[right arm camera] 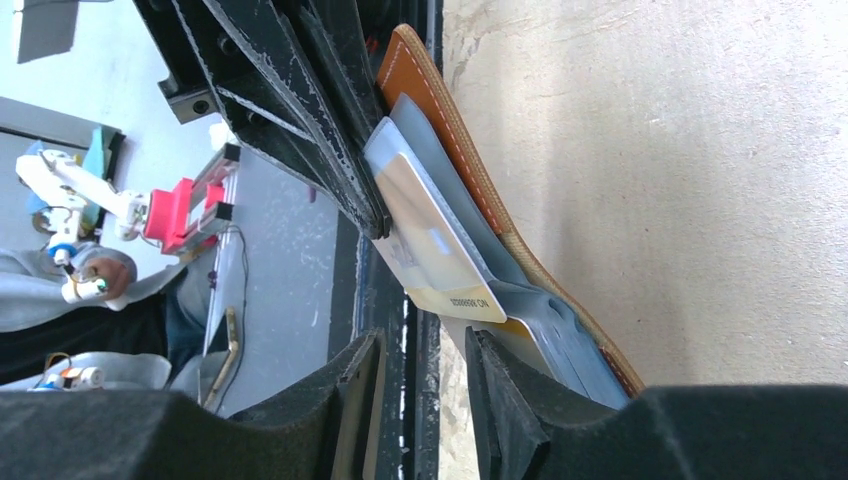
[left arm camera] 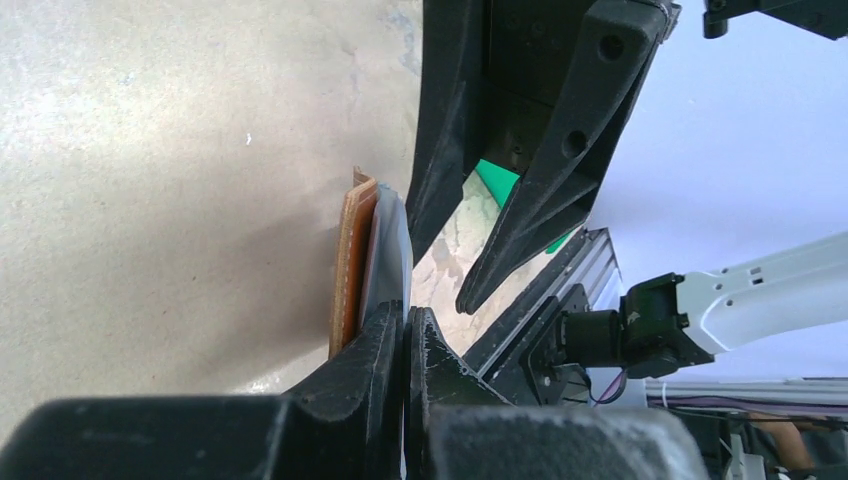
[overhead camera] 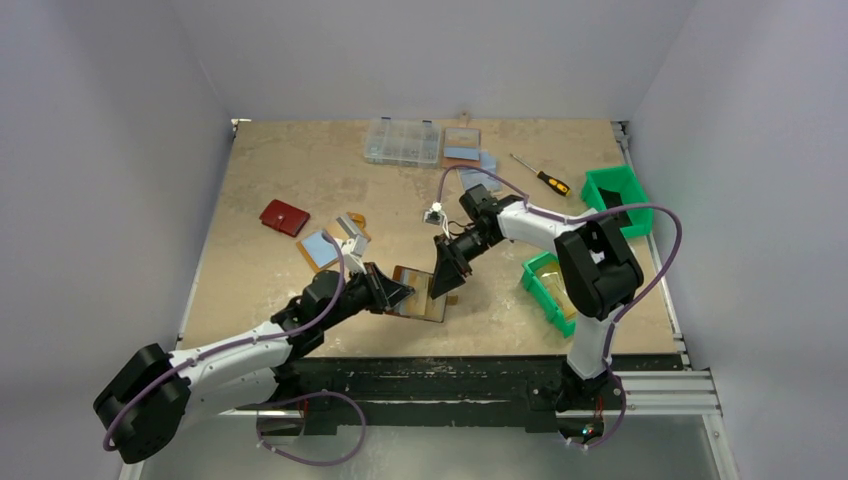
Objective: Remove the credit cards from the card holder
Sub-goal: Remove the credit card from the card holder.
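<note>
Brown card holder (overhead camera: 418,296) propped open, left gripper (left arm camera: 405,325) clenched on its floppy sleeve (right arm camera: 560,335). 1 credit card (right arm camera: 432,248), likely stiff, slick and light, juts from that sleeve; right gripper (right arm camera: 425,350) just beside it, released. Best pinched by its exposed edge

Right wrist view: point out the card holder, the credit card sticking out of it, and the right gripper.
card holder (right arm camera: 447,120), right wrist view, tan leather cover.
credit card (right arm camera: 430,242), right wrist view, middle of its pale face.
right gripper (right arm camera: 425,350), right wrist view, gap between its fingertips.
</note>
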Action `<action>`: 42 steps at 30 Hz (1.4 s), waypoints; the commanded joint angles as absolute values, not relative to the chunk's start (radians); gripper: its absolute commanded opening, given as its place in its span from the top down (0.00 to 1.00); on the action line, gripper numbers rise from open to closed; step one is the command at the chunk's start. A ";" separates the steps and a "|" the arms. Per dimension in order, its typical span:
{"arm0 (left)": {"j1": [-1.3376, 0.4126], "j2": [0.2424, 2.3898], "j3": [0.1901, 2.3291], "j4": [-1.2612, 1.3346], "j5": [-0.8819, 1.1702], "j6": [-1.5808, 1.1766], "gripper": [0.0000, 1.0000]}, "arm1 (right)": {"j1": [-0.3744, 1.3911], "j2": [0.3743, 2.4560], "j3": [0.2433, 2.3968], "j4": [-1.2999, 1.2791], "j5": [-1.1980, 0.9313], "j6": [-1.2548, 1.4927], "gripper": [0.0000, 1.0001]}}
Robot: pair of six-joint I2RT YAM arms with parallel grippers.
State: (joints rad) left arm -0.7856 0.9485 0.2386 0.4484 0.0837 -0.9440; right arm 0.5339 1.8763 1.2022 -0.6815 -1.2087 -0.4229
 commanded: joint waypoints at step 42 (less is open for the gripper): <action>-0.780 1.077 0.164 1.007 0.160 -1.085 1.00 | 0.497 1.875 1.189 -0.569 -1.433 -0.236 0.58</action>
State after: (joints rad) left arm -0.7795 1.0698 0.1547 0.8452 0.1349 -1.0576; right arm 0.4911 1.8767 1.1969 -0.6121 -1.3823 -0.2672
